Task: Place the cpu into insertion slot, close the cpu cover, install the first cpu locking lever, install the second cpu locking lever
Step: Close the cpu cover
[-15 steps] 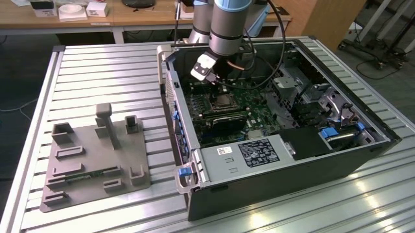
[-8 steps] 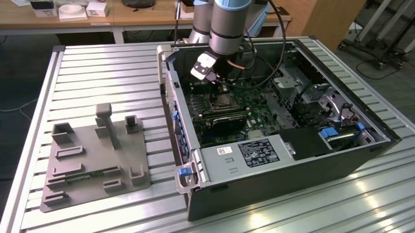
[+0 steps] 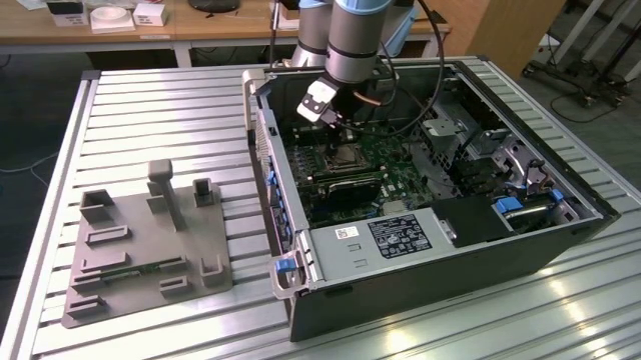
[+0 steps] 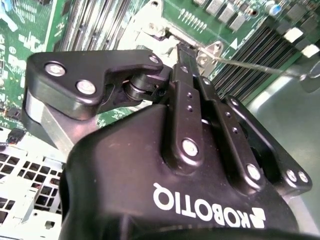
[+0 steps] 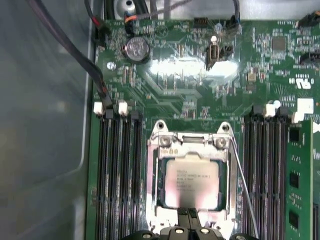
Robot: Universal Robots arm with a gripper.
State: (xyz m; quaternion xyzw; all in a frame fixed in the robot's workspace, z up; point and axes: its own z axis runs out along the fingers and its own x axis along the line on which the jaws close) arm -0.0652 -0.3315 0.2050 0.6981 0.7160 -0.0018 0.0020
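The cpu (image 5: pixel 192 182), a flat square chip with a dull silver top, lies in the insertion slot (image 3: pixel 347 156) on the green board inside the open computer case. The cpu cover (image 5: pixel 153 172), a silvery frame, lies down flat around the chip. One thin wire locking lever (image 5: pixel 242 180) stands loose beside the socket and juts off at an angle in the second wrist view (image 4: pixel 250 64). My gripper (image 5: pixel 188 217) hangs right over the socket's edge, its black fingers (image 4: pixel 186 75) shut together with nothing seen between them. In the exterior view the gripper (image 3: pixel 338 135) points down at the socket.
Long black memory slots (image 5: pixel 117 170) flank the socket, with a green memory module (image 5: pixel 300 175) on one side. A coin battery (image 5: pixel 136 49) and dark cables (image 5: pixel 75 50) lie farther off. A grey white-labelled box (image 3: pixel 386 234) fills the case front. A grey fixture plate (image 3: pixel 140 240) sits on the slatted table.
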